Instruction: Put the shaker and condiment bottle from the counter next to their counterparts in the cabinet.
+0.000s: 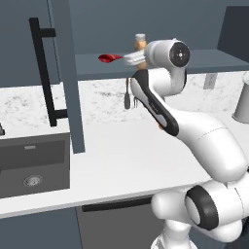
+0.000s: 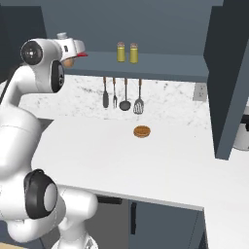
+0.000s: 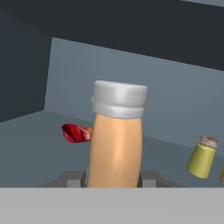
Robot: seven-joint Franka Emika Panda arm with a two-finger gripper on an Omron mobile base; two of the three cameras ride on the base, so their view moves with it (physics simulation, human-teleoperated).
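Observation:
My gripper (image 3: 112,180) is shut on the condiment bottle (image 3: 116,144), an orange-tan bottle with a pale grey-white cap, held upright inside the open cabinet (image 1: 102,70). In the left base view the gripper (image 1: 136,57) is at the shelf's front, with the bottle's top (image 1: 140,41) rising above the hand. The glossy red flattish bottle (image 3: 76,132) lies on the shelf just behind and left of the held bottle. Two yellow-green shakers (image 2: 121,52) (image 2: 133,53) stand side by side further along the shelf; one shaker (image 3: 202,156) shows in the hand view. The held bottle's base is hidden.
The cabinet door (image 1: 65,73) with its black bar handle (image 1: 43,73) hangs open left of the arm. Below lies the white counter (image 2: 121,160) with a round brown item (image 2: 142,131), hanging utensils (image 2: 121,95), a dark sink (image 1: 34,170) and a grey container (image 1: 242,104).

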